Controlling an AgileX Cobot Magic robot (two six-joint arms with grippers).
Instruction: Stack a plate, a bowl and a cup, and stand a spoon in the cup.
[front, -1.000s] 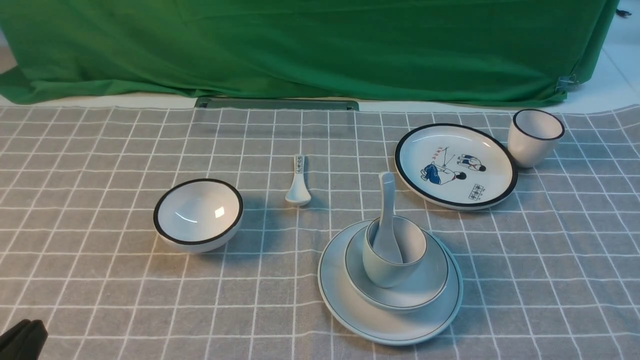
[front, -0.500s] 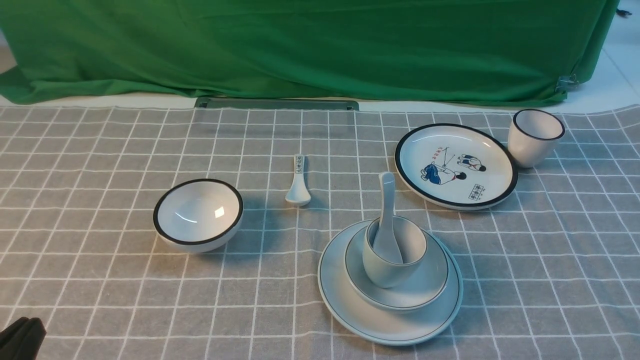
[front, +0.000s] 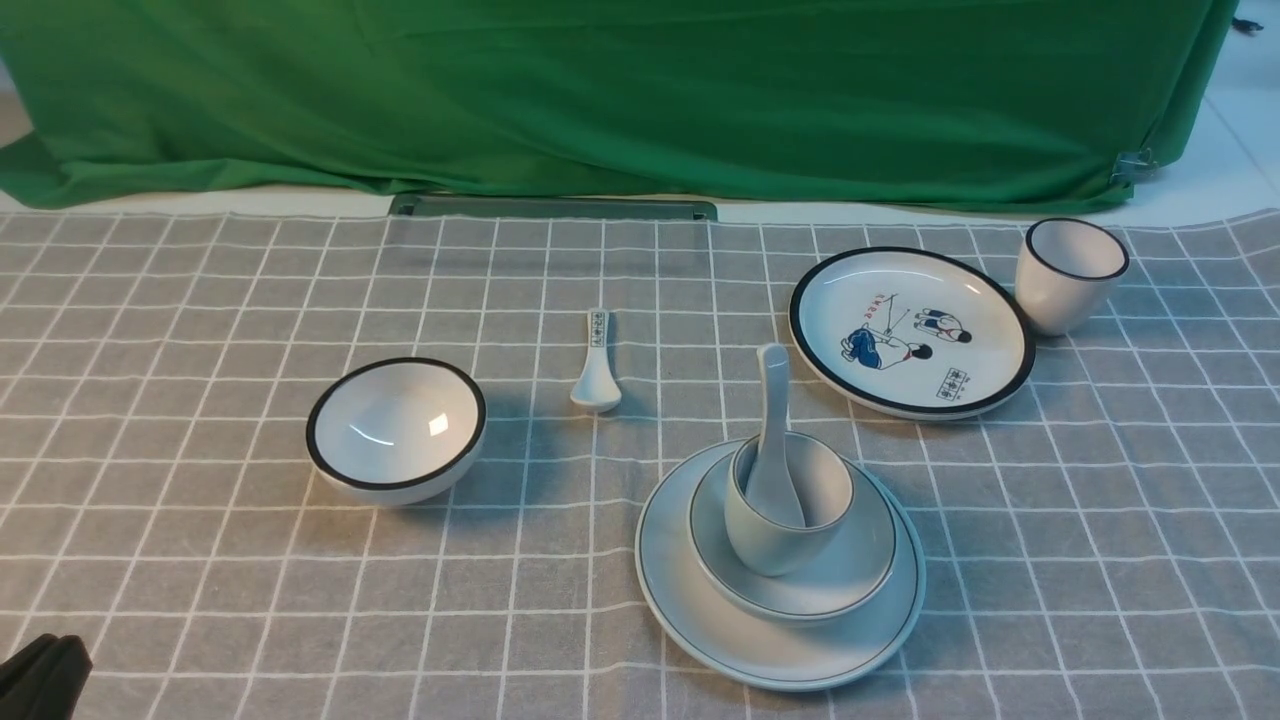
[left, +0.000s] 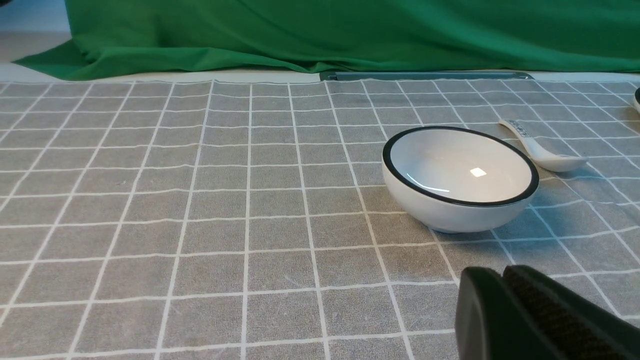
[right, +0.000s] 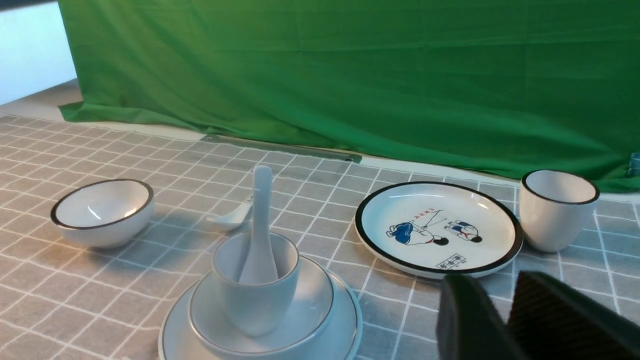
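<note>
Bench (front: 200, 560): covered by a grey cloth with a white grid of squares, lying mostly flat, with a few soft wrinkles.
Backdrop (front: 640, 90): green fabric hangs behind the bench in loose folds, its hem pooling on a pale surface at the far edge.
Plate (front: 680, 600): wide, round, pale and glossy with a thin dark rim line — it sits on the cloth near me, right of centre.
Bowl (front: 860, 570): shallow, smooth, same thin rim line, resting inside the plate.
Cup (front: 770, 545): small, handleless, rounded wall, standing upright in the bowl.
Spoon (front: 772, 420): all-white glazed ceramic, its scoop down in the cup, its handle rising and leaning against the far rim.
Black-rimmed bowl (front: 397, 428): deeper, thick dark rim, shiny inside, well apart to the left.
Marked spoon (front: 596, 365): lies flat on the cloth between that bowl and the stack, dark marks at its handle end.
Cartoon plate (front: 910, 332): thick black rim, small drawn figures, beyond the stack to the right.
Black-rimmed cup (front: 1068, 274): upright, just beside the cartoon plate.
My left claw (left: 505, 280): dark ribbed pads pressed together, holding nothing, low over the cloth at the near left.
My right claw (right: 505, 300): two dark fingers with a narrow gap between them — empty, near the stack.
</note>
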